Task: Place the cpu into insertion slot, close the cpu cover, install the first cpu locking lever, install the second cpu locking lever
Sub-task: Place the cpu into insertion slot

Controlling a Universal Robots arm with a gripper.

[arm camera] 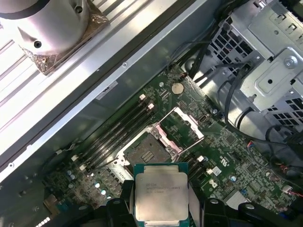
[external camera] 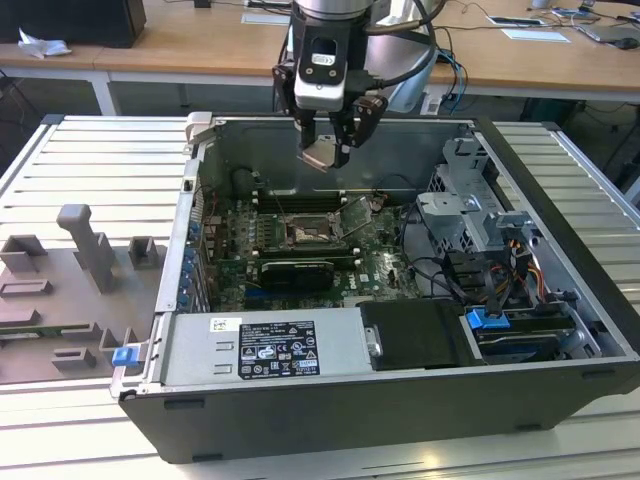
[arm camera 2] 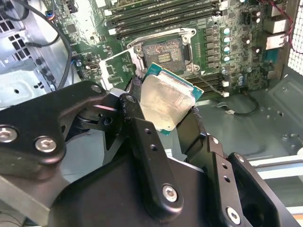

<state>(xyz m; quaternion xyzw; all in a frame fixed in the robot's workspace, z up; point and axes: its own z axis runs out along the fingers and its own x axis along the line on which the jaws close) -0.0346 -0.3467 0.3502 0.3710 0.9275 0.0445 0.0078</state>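
The exterior view stands off the arm, raised and at a middle distance. It looks down over the near wall of the open computer case (external camera: pixel 300 420) onto the motherboard (external camera: pixel 380 265), with the gripper (external camera: pixel 328 152) hanging above the far side. Both wrist views sit close over the board and face down past the gripper's black fingers (arm camera 2: pixel 142 137), the second tight behind them and the first taking in more of the case. All three views share the insertion slot (external camera: pixel 303 235) (arm camera 2: pixel 163 49) (arm camera: pixel 147 152) and the cpu (external camera: pixel 322 155) (arm camera 2: pixel 166 99) (arm camera: pixel 161 196) held over the board.
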